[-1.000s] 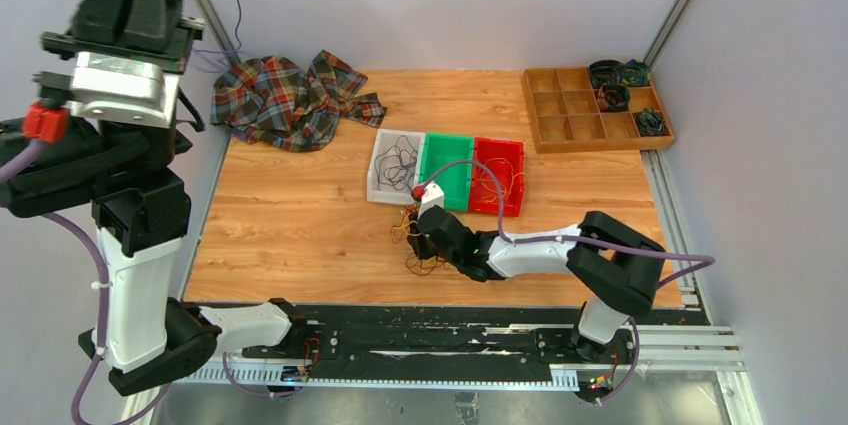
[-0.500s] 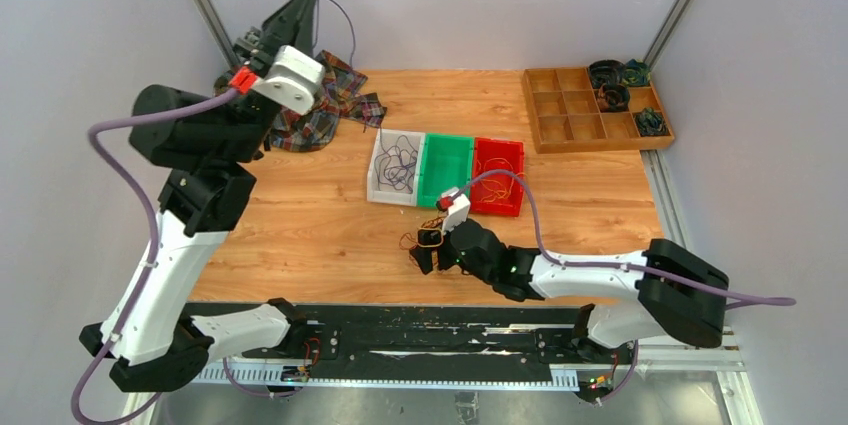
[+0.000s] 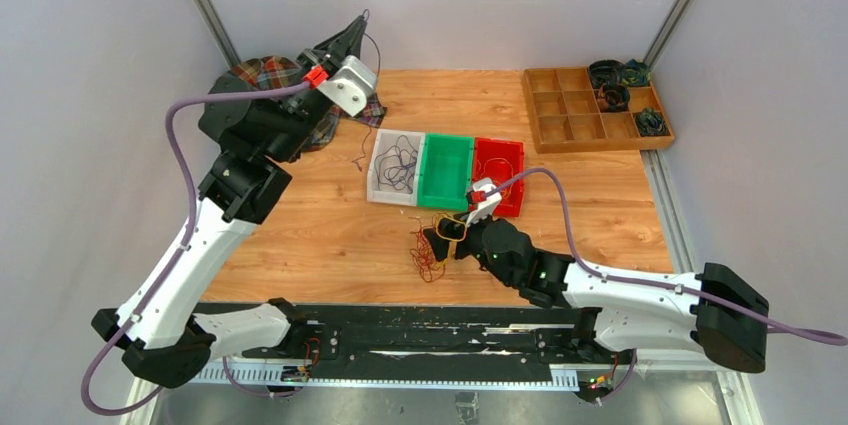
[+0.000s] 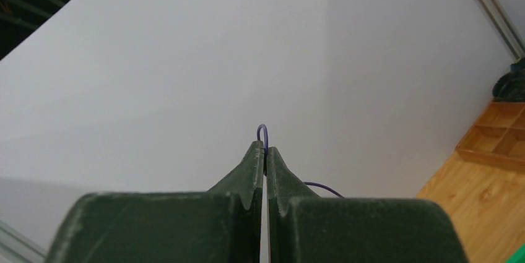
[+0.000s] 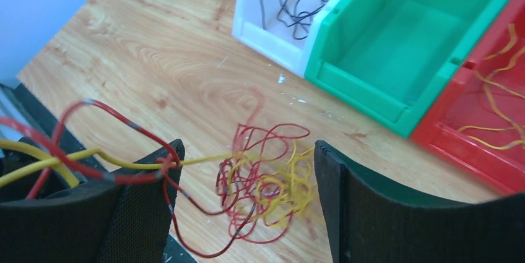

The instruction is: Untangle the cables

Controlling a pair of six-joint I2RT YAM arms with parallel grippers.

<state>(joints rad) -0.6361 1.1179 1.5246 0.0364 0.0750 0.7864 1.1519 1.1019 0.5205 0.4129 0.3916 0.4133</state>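
Wrist view alone: left jaws pinch purple cable (image 4: 262,132). Right jaws wide, narrow a second ago; red-yellow tangle (image 5: 267,185) on table (image 5: 155,59) beneath, strands draped across one finger (image 5: 139,219).

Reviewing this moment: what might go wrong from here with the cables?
1. Some red and yellow strands lie across one finger of the open right gripper. Pulling that arm away may drag the tangle along instead of leaving it on the table.
2. The raised left gripper pinches the purple cable only at its very tips, so the cable may slip out.
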